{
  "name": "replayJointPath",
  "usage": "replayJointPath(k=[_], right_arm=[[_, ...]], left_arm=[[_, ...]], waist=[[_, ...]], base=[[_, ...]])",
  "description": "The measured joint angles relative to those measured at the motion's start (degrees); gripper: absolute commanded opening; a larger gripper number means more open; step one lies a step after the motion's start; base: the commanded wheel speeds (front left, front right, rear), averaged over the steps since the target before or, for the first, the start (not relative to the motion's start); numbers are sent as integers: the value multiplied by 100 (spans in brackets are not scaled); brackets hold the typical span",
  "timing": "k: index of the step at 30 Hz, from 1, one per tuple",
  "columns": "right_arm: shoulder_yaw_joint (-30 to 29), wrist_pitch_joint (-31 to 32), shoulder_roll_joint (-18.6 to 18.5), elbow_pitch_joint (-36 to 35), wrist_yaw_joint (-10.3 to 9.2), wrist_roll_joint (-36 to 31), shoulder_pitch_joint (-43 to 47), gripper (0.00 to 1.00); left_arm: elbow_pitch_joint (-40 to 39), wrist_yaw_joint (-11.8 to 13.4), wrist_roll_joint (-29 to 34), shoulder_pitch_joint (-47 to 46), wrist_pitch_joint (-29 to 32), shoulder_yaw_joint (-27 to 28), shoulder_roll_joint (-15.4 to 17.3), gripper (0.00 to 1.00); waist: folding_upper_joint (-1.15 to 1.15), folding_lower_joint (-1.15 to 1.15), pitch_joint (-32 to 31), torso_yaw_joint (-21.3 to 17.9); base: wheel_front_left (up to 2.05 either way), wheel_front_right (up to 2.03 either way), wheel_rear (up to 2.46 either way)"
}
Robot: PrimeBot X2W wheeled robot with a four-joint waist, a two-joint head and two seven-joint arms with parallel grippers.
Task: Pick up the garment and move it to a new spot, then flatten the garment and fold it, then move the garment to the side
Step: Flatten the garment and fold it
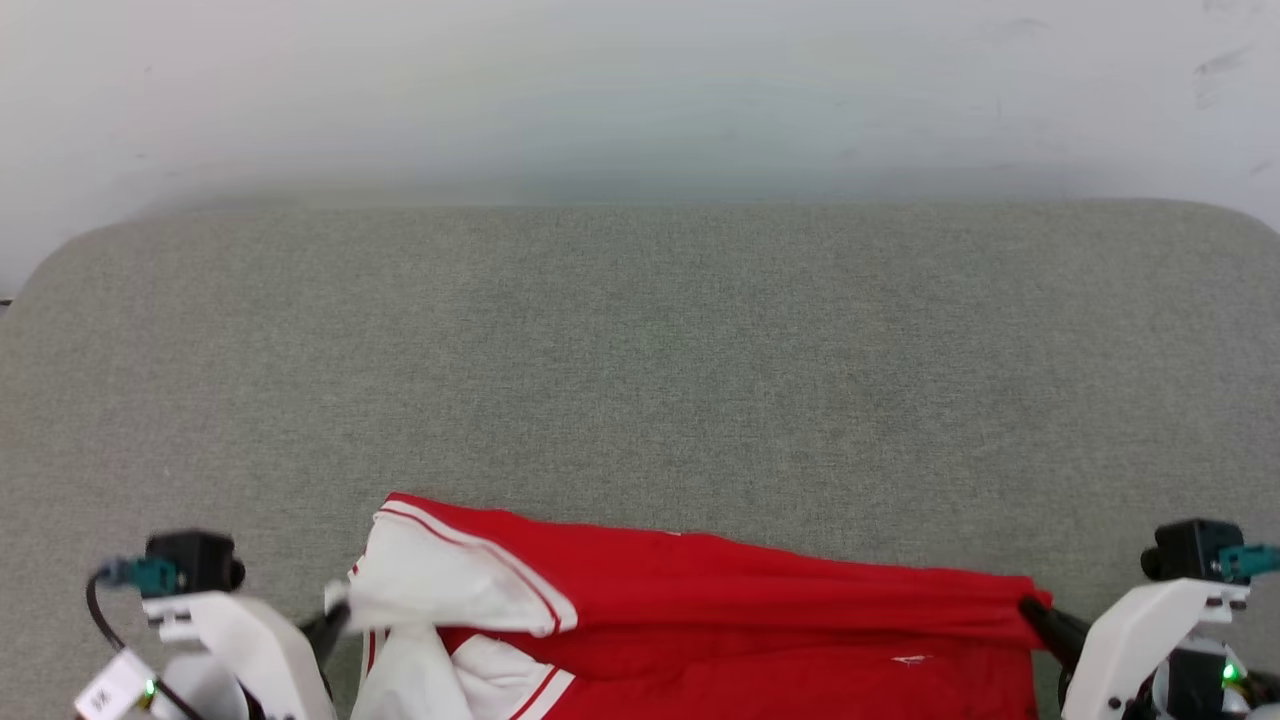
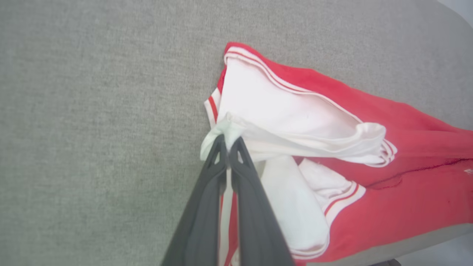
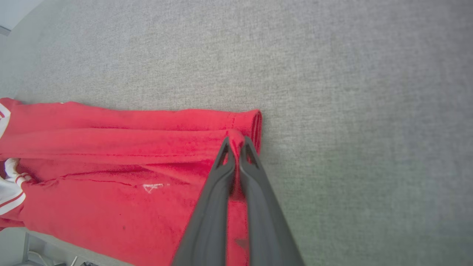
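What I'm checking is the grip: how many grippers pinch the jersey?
2. The left gripper pinches the red jersey at its white sleeve; the right gripper, its red corner.

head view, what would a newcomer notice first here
The bright red garment grabs the eye, stretched along the near edge of the grey fabric surface, with its white sleeve panels bunched at the robot's left end. Next come the jaws: the left jaws are shut on a white fold, the right jaws on the red corner at the opposite end.
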Motion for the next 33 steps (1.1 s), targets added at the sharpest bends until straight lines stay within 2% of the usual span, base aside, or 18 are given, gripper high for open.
replayJointPath(k=[5,10,11,12,13,14,15,20,24,28,33], right_arm=[[-220,-226,158,172,0,26,272,0],[-237,-369,264,352,-1,27,455,0],[-241,-433,281,389,-1,30,461,7],[-240,-480,301,427,-1,41,465,42],[-225,-510,315,460,-1,67,477,100],[-209,-589,334,457,-1,77,502,100],[-205,-661,350,455,-1,102,522,100],[-172,-1091,380,258,-1,130,569,100],[-242,-1230,311,-63,-1,115,717,100],[-513,-871,220,-419,-1,58,795,100],[-812,-166,43,-537,-1,-56,901,100]], left_arm=[[-101,153,-258,732,-153,-9,-175,0],[73,134,-444,1074,-192,-110,-377,0],[122,100,-454,1084,-201,-133,-416,0],[178,69,-479,1081,-242,-126,-482,0],[222,25,-515,1077,-256,-131,-544,12],[274,3,-512,1071,-282,-141,-586,49],[321,-20,-512,1048,-298,-140,-620,100],[458,-274,-445,877,-557,-129,-725,100],[416,-321,-234,788,-881,-74,-700,100],[186,-267,86,657,-1458,97,-698,100],[-102,24,643,475,-2207,250,-705,100]], waist=[[0,0,-73,-5],[0,0,-110,-26],[0,0,-109,-33],[0,0,-110,-36],[0,0,-113,-40],[0,0,-119,-45],[0,0,-125,-47],[0,0,-230,-46],[0,0,-367,-56],[0,0,-463,-84],[0,1,-482,-59]], base=[[0,0,0],[0,0,0],[0,0,0],[0,0,0],[0,0,0],[0,0,0],[0,0,0],[0,0,0],[0,0,0],[0,0,0],[0,0,0]])
